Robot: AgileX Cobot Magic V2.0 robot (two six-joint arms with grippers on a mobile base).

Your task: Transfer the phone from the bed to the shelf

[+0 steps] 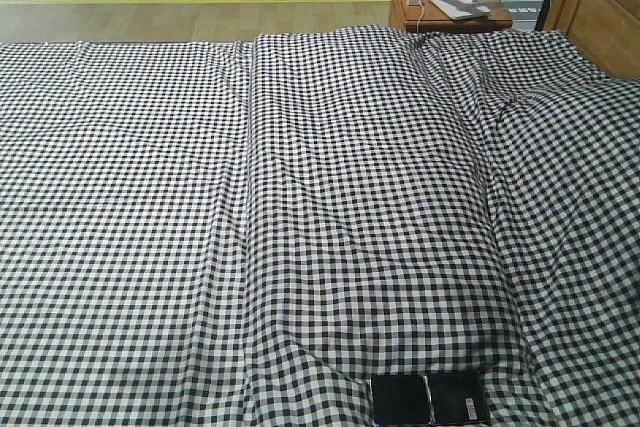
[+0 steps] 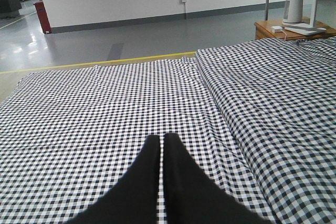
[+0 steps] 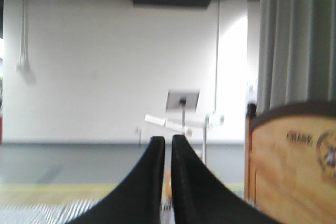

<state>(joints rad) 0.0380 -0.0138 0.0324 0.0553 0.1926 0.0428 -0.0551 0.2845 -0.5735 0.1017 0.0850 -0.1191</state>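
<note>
The black phone lies flat on the bed at the bottom edge of the front view, right of centre, with a pale crease down its middle. The gingham sheet fills that view. Neither gripper appears there. In the left wrist view my left gripper hovers over the checked sheet, jaws together with only a thin slit, holding nothing. In the right wrist view my right gripper points level across the room, jaws nearly touching and empty. The shelf is out of view.
A reddish-brown side table with a white lamp base and a charger stands past the bed's far right corner. A wooden headboard rises at the right. Grey floor and a yellow line lie beyond the bed.
</note>
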